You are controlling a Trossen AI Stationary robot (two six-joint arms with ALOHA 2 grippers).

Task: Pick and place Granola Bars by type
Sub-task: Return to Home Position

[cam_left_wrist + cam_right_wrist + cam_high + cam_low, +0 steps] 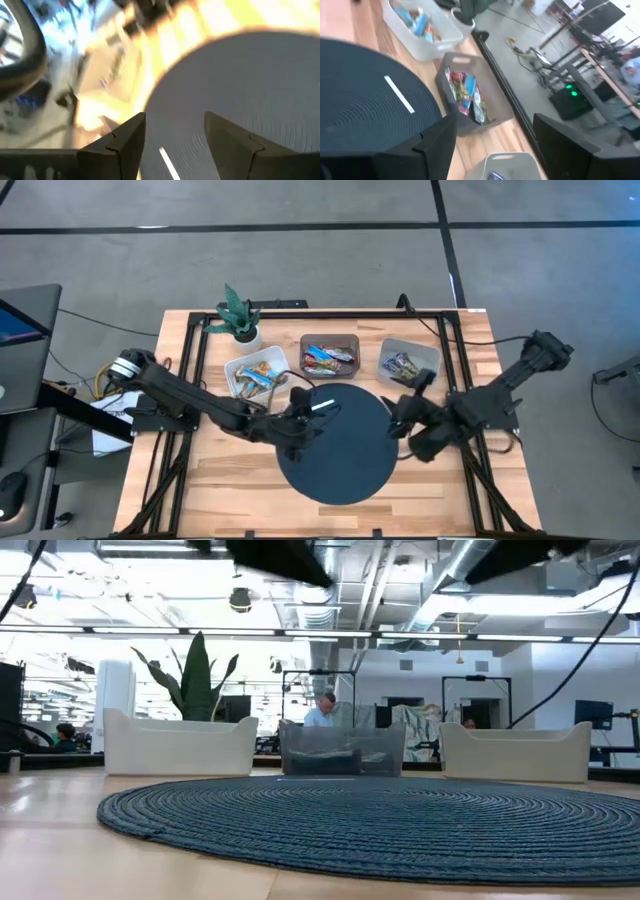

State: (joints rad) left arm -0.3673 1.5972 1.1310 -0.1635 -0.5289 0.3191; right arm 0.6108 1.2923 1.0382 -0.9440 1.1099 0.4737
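My left fingers [175, 116] hang wide and empty over the mat [340, 470], just beside the white strip [322, 406]. My right fingers [494, 120] are wide and empty too, at the mat's other edge. The bars [330, 360] lie in the three bins [432, 352] along the desk's [250, 480] far side, none on the mat. Pulling home, I judge the risks to be my wrists brushing each other, or a low swing clipping a bin or the plant [238, 315] and spilling sorted bars.

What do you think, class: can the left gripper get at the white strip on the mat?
Probably yes: the left gripper hangs open close to the strip, which lies bare on the mat, nothing in between.
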